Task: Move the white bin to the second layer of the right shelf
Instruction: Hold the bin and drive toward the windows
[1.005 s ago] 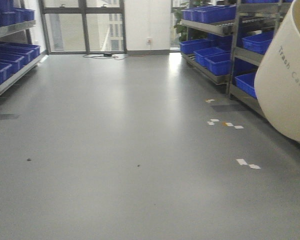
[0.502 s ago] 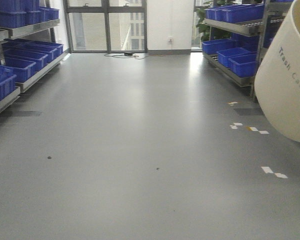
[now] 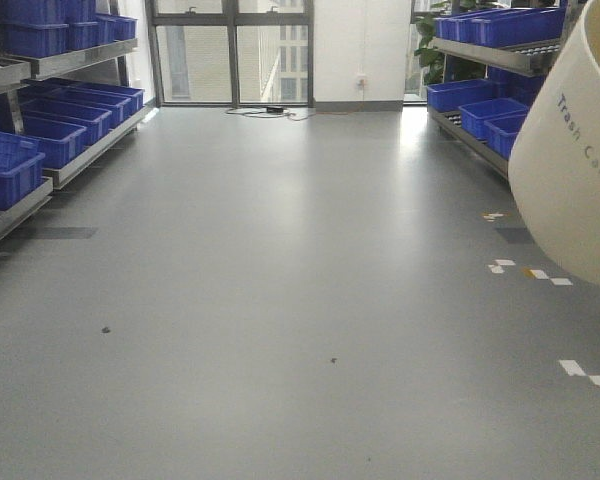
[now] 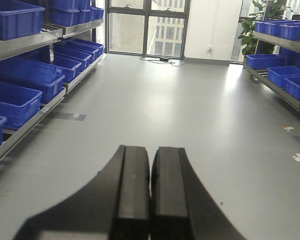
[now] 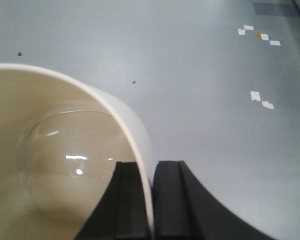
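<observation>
At the front view's right edge, grey "Trash Can" lettering marks the tilted, cream white bin [image 3: 570, 170]; right gripper [image 5: 151, 170] pinches its rim, left gripper [image 4: 151, 152] sits closed, empty.

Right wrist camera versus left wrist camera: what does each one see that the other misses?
Only the right wrist view shows the white bin, looking into its glossy inside, with the rim pinched in the right hand. Only the left wrist view shows the left hand, closed on nothing, plus blue crates on steel shelves along both sides and the windows at the far end. Both show the grey floor with small white tape marks.
</observation>
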Controlling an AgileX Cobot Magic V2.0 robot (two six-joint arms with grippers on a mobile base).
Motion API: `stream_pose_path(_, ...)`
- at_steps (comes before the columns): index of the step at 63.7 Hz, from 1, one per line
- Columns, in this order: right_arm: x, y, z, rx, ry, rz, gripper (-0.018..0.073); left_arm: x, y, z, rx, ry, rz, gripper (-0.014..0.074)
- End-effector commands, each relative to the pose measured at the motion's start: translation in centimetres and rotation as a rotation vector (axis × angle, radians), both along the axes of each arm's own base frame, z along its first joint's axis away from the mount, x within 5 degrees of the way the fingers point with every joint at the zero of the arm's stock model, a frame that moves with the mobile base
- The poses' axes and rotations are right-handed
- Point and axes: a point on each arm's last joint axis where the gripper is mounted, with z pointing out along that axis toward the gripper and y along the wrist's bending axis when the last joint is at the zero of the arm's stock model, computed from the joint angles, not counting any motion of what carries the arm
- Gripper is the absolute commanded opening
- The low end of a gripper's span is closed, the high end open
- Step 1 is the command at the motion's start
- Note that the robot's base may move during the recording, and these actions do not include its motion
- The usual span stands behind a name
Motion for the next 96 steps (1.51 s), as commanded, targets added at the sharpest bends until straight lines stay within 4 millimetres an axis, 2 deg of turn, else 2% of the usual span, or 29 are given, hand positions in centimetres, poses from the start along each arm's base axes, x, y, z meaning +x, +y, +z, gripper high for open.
stream_pose_path(1,0.48,-0.03,2.19,0.011,-0.139,-0.007,0.0055,-0.03,0.04,-0.13,-0.007,-0.068,0.001,0.0085)
stream_pose_path(96,0.41,-0.03,2.01,0.01,-0.117,-0.006,0.0055,-0.03,0.04,-0.13,-0.007,-0.068,0.001,0.0085)
